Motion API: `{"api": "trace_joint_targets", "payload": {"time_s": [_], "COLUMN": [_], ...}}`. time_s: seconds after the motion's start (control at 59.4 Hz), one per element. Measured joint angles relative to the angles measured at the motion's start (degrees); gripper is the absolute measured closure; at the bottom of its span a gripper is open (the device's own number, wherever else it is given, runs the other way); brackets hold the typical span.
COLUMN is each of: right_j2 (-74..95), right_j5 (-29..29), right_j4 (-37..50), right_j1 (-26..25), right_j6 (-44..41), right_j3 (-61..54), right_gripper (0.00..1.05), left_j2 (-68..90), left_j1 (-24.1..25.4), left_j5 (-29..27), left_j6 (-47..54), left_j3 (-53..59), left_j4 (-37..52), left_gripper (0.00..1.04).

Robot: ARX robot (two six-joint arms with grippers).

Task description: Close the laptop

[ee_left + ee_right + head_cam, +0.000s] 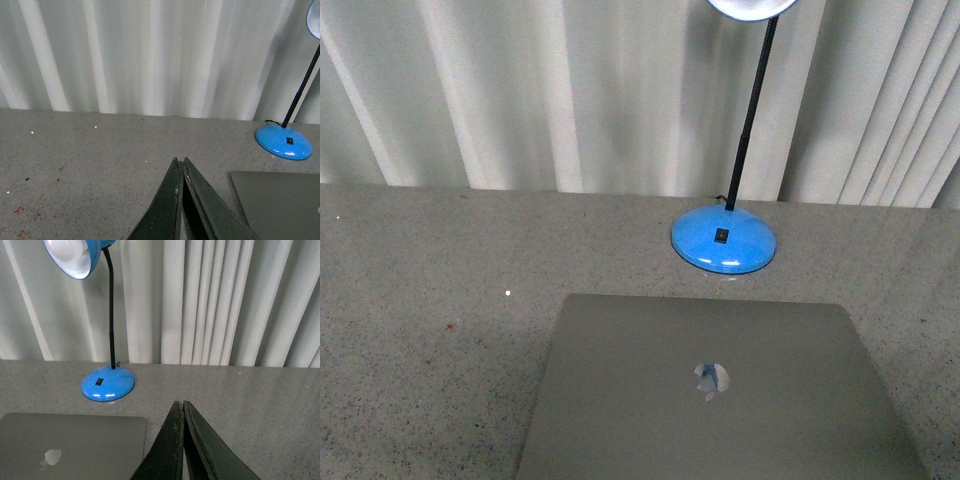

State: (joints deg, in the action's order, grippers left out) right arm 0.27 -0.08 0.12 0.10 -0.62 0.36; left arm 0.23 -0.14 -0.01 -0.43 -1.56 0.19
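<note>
The left gripper is clenched on nothing, tips meeting above bare table left of the laptop. The laptop lies flat with its lid down, logo up, just in front of the blue lamp. Right of the laptop, the right gripper is likewise clenched and holds nothing.

Evenly bright, soft cool light w/ unlit lamp head, glossy highlights on blue lamp base & apple logo, faint shadow bands on curtain, slight softness throughout, dark claw tips a bit blurred up close.
</note>
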Motion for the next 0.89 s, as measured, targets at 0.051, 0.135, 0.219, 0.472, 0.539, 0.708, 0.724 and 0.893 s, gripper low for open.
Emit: {"api": "trace_joint_targets", "payload": {"time_s": [0.051, 0.135, 0.219, 0.472, 0.539, 0.708, 0.724, 0.893], "right_j2": [0.02, 0.0, 0.0, 0.0, 0.0, 0.0, 0.0, 0.0], "right_j5": [0.0, -0.02, 0.0, 0.0, 0.0, -0.02, -0.02, 0.0], "right_j4": [-0.04, -0.09, -0.09, -0.09, -0.09, -0.09, -0.09, -0.09], "right_j1": [0.0, -0.02, 0.0, -0.02, 0.0, -0.02, 0.0, 0.0], "right_j6": [-0.02, -0.02, -0.02, -0.02, 0.0, 0.0, 0.0, 0.02], "right_j3": [0.0, 0.0, 0.0, 0.0, 0.0, 0.0, 0.0, 0.0], "right_gripper": [1.02, 0.94, 0.78, 0.25, 0.14, 0.08, 0.07, 0.07], "left_j2": [0.0, -0.04, -0.04, -0.04, -0.04, -0.04, -0.04, -0.04], "left_j1": [0.0, 0.0, 0.0, 0.0, 0.0, 0.0, 0.0, 0.0], "left_j5": [0.02, 0.0, 0.0, 0.0, 0.0, 0.0, 0.0, 0.0], "left_j6": [0.02, 0.0, 0.0, 0.0, 0.0, 0.15, 0.15, 0.15], "left_j3": [0.0, 0.0, 0.0, 0.0, 0.0, 0.0, 0.0, 0.0], "left_j4": [-0.13, -0.15, -0.15, -0.15, -0.15, -0.15, -0.15, -0.15], "left_gripper": [1.01, 0.92, 0.76, 0.24, 0.12, 0.07, 0.07, 0.07]}}
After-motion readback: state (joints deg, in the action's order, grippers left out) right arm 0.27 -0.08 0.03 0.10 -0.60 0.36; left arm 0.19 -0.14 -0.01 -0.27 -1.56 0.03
